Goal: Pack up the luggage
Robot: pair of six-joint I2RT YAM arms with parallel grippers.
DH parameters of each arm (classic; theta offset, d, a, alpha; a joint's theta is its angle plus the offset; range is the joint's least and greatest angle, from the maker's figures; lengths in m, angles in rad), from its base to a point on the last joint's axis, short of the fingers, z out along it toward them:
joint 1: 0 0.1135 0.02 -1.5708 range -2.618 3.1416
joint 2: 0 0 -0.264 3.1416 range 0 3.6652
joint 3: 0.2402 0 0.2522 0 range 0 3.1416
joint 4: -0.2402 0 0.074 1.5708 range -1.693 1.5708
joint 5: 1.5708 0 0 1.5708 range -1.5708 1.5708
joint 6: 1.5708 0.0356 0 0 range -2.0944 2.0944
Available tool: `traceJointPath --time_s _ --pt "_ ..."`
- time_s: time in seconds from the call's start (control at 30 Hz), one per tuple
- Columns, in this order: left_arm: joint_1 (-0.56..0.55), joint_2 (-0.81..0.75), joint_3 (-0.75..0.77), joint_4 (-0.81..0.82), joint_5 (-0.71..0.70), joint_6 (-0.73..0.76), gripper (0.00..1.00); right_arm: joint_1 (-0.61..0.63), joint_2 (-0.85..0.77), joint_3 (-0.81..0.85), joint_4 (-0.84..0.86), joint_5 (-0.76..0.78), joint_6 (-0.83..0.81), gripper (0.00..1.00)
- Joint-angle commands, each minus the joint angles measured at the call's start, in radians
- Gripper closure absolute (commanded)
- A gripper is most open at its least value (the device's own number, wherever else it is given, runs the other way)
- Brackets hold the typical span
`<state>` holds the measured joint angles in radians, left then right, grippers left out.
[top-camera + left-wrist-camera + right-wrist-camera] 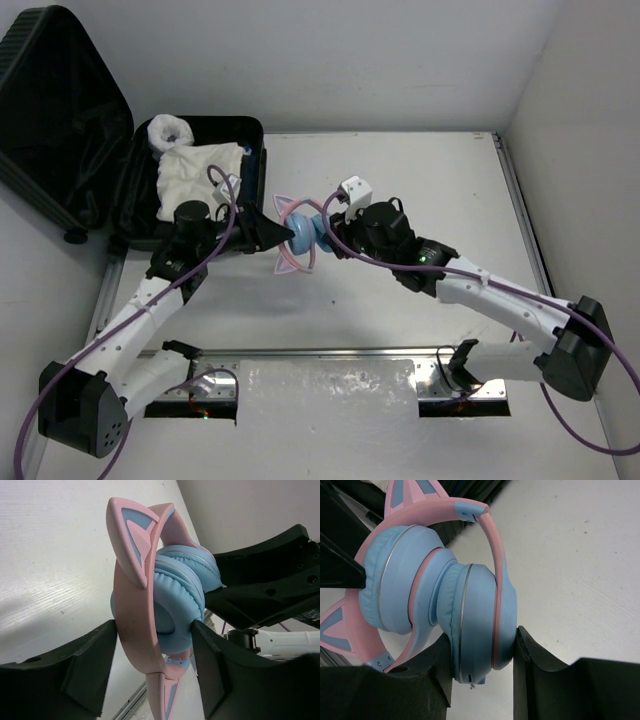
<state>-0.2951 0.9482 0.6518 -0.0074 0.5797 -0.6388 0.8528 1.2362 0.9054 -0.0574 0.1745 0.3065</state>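
Right gripper is clamped on one cup of the cat-ear headphones and left gripper pinches the other cup, mid-table. This is likely a handover, since the left arm sits nearer the luggage, which lies open far left with white cloth inside.

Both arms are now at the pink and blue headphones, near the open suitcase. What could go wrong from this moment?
1. The left end effector and the right end effector both grip the headphones; if the arms pull apart, the band could be strained.
2. The left one presses on soft cushion and band edge, so the headphones might slip and fall to the table when the right releases.
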Motion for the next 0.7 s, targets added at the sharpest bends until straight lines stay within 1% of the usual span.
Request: traceJointPath --time_s 0.0,0.03,0.1,0.13,0.17,0.2,0.33,0.37,0.4,0.43,0.47,0.53,0.57,0.6,0.63,0.67 --pt "-0.007 0.001 -0.021 0.087 0.017 -0.009 0.44 -0.001 -0.056 0.044 0.091 -0.055 0.042 1.00" --pt "-0.007 0.003 -0.021 0.086 0.017 -0.006 0.53 -0.003 -0.058 0.044 0.093 -0.075 0.046 1.00" --pt "-0.007 0.004 -0.020 0.089 0.022 -0.007 0.56 -0.003 -0.063 0.044 0.103 -0.092 0.058 1.00" --pt "-0.009 0.007 -0.020 0.095 0.034 -0.010 0.70 -0.003 -0.066 0.044 0.106 -0.101 0.062 1.00" --pt "-0.009 0.009 -0.020 0.099 0.042 -0.013 0.80 -0.001 -0.066 0.044 0.111 -0.101 0.065 1.00" --pt "-0.009 0.009 -0.018 0.103 0.046 -0.016 1.00 -0.003 -0.066 0.046 0.111 -0.099 0.066 1.00" --pt "-0.009 0.003 0.000 0.087 0.040 -0.009 1.00 -0.003 -0.064 0.047 0.111 -0.090 0.059 1.00" --pt "-0.007 -0.005 0.009 0.081 0.026 -0.010 1.00 -0.004 -0.066 0.047 0.113 -0.095 0.054 0.94" --pt "-0.007 -0.012 0.015 0.075 -0.016 -0.012 1.00 -0.003 -0.067 0.044 0.114 -0.093 0.055 0.86" --pt "-0.006 -0.029 0.025 0.066 -0.042 -0.010 1.00 -0.009 -0.067 0.044 0.116 -0.090 0.056 0.74" --pt "-0.004 -0.037 0.051 0.034 -0.072 -0.009 1.00 -0.011 -0.067 0.043 0.111 -0.087 0.056 0.40" --pt "-0.001 -0.052 0.097 -0.037 -0.173 0.007 1.00 -0.020 -0.066 0.046 0.102 -0.076 0.052 0.13" --pt "0.002 -0.054 0.158 -0.102 -0.210 0.028 1.00 -0.023 -0.061 0.052 0.079 -0.067 0.045 0.02" --pt "0.007 -0.054 0.192 -0.139 -0.292 0.040 1.00 -0.027 -0.060 0.065 0.062 -0.049 0.040 0.01" --pt "0.014 -0.048 0.225 -0.172 -0.319 0.053 1.00 -0.035 -0.058 0.069 0.056 -0.041 0.036 0.01" --pt "0.042 -0.042 0.286 -0.213 -0.348 0.076 1.00 -0.040 -0.061 0.073 0.012 -0.035 0.023 0.01"
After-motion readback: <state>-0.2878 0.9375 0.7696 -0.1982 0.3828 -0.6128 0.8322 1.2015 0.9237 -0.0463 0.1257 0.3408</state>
